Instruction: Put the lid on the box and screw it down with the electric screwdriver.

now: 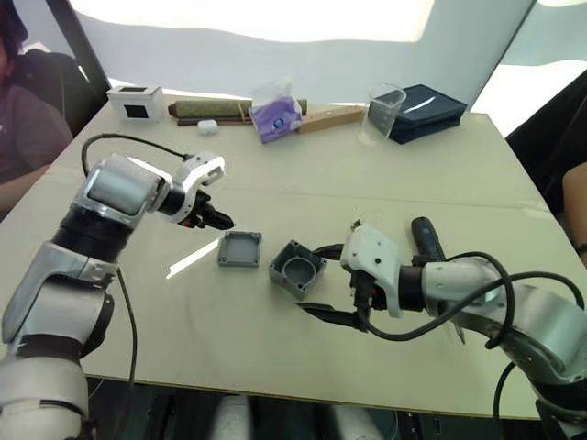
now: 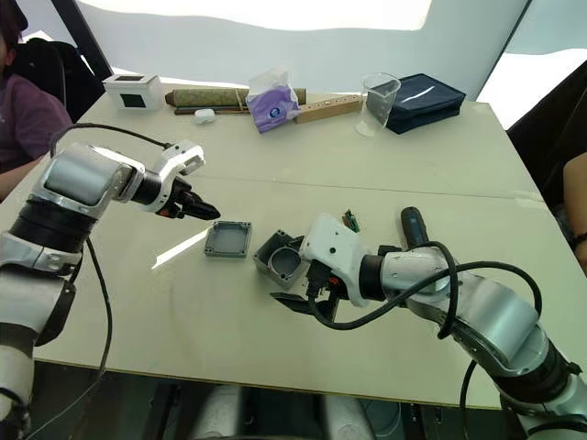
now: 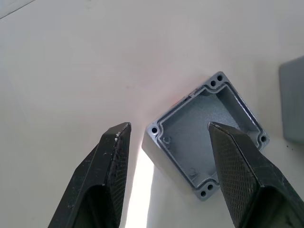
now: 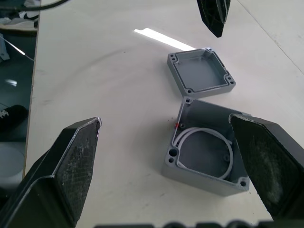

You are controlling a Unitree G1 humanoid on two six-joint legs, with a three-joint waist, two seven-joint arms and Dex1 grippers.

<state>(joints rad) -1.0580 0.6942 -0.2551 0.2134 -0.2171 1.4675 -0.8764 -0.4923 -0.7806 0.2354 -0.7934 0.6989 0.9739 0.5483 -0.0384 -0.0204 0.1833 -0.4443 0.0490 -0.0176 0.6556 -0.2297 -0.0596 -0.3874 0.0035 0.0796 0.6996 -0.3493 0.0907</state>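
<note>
Right jaws: the right gripper (image 4: pixel 166 166) stood spread wide and held nothing; the box (image 4: pixel 206 145) lay between and just ahead of the two fingers, apart from both. A judgement: that spread suited bracketing the box to steady it.
Left jaws: the left gripper (image 3: pixel 166 137) stood moderately open and empty, poised above the lid (image 3: pixel 206 137). One finger crossed over the lid's hollow in the wrist view, the other sat off its edge over bare worktop; whether either touched cannot be told.
Worktop: the pale worktop (image 1: pixel 275 348) carried everything, with both arms reaching inward toward its middle.
Electric screwdriver: the electric screwdriver (image 1: pixel 426 240) lay flat behind the right jaws, on the far side of that wrist, untouched. It probably waited there because screwing comes last.
Box: it sat mouth up, hollow showing a pale ring inside and a small red mark on one wall, just beside the lid, corner near corner, and well short of the left jaws.
Lid: it lay rim up, inner face and corner screw holes showing, so by my reading it needs turning over before it can seat on the box.
Stage: the lid was not yet on the box; the likely step in hand was the left jaws closing on the lid's edge.
</note>
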